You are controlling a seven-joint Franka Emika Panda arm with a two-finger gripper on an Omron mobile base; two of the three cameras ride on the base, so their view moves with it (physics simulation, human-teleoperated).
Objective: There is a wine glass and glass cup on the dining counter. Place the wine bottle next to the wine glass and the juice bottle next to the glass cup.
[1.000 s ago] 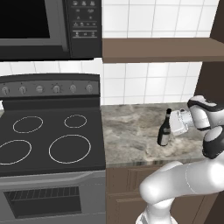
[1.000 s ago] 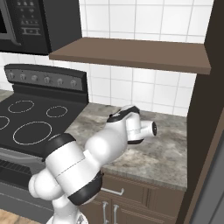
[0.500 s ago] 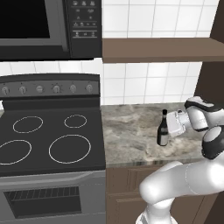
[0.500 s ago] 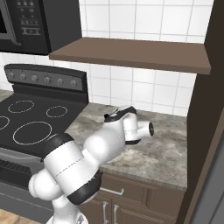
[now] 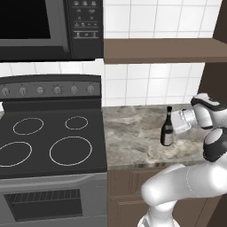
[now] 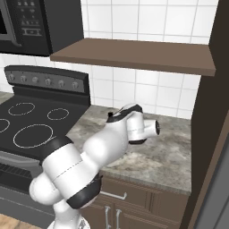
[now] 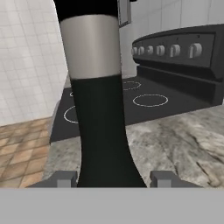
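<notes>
My fingertips [image 7: 64, 178] stand on either side of the wine bottle [image 5: 166, 129], and the jaws are clenched on its upper body. In the hand view the bottle [image 7: 98, 94] is close up: a dark, smooth cylinder with a pale label band across it. My gripper [image 5: 175, 123] meets the bottle from the side, below the long narrow neck and dark cap. The bottle is upright just above the counter [image 5: 133, 133] (a grey-beige marbled stone top over brown wooden cabinet fronts), near the front edge and right of the stove [image 5: 48, 137].

The stove is flat black glass with four pale ring markings and a row of round knobs [image 5: 56, 90] along its raised back panel. A black microwave [image 5: 48, 26] hangs above it. White square tiles [image 5: 146, 84] cover the wall, and a brown wooden shelf [image 6: 134, 54] runs above the counter. A terracotta tiled floor [image 7: 22, 148] shows in the hand view.

My arm [image 5: 186, 186] rises from below the counter edge, bends at the dark elbow [image 5: 216, 144], and sets the wrist level, hand pointing toward the stove.
</notes>
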